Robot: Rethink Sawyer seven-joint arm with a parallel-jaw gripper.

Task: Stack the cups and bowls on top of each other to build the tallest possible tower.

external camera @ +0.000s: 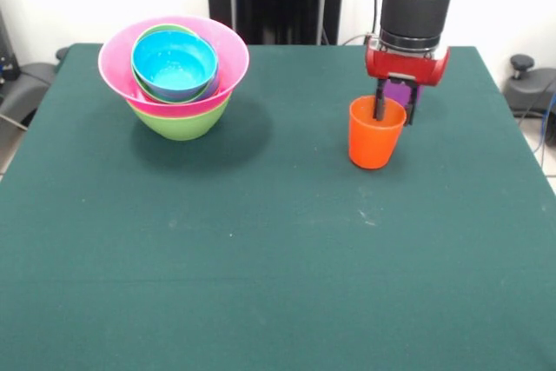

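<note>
The tower (174,71) of nested bowls stands on the bench (261,258); well beside it, the claw (393,109) straddles the orange cup's (375,135) rim, not clamped on it.

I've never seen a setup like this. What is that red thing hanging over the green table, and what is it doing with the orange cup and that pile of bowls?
The red and black thing is a robot arm, and the camera faces it from across the table. At its tip is a gripper, a two-fingered clamp. One finger reaches down inside the orange cup and the other sits to the right of the rim, so it appears to straddle the cup's right wall. It has not closed on it. Something purple shows just behind the cup, mostly hidden. On the picture's left stands the tower: a lime green bowl at the bottom, a wide pink bowl in it, then smaller bowls nested inside, with a cyan bowl on top.
</note>
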